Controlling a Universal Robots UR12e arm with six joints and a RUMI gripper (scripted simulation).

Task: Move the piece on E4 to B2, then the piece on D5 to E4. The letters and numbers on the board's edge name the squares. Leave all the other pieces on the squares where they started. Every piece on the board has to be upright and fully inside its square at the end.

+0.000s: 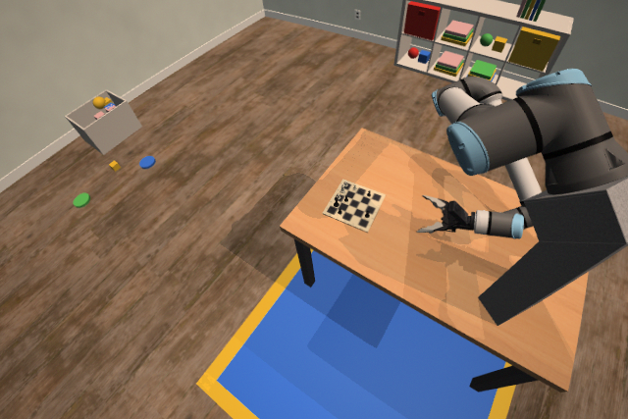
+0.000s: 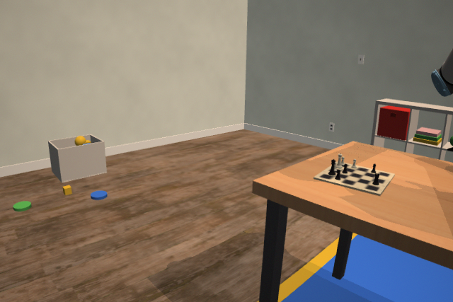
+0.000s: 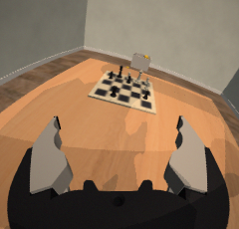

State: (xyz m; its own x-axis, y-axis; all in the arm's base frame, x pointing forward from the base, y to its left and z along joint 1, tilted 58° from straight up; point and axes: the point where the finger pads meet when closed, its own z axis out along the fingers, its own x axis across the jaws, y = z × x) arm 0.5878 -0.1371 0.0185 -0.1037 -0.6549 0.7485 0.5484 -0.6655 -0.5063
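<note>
The chessboard [image 1: 375,213] [image 2: 358,187] [image 3: 131,106] lies on the table with several small black and white pieces standing upright. A tall black piece [image 1: 336,202] [image 2: 333,167] [image 3: 119,73] and a tall white piece [image 2: 340,161] stand towards the far side. A black piece [image 1: 367,214] [image 2: 376,179] [image 3: 114,92] and a black pawn [image 1: 368,193] [image 2: 374,168] [image 3: 145,96] stand nearest the gripper. The edge letters and numbers are too small to read, so I cannot tell which pieces are on E4 and D5. My gripper [image 1: 421,213] [image 3: 119,116] is open and empty, above the table, away from the board.
The wooden table [image 1: 395,252] [image 2: 304,185] carries the board near its far end. A shelf unit [image 1: 487,3] stands behind the table. A grey bin [image 1: 109,128] [image 2: 80,163] and small toys are on the floor, away from the table.
</note>
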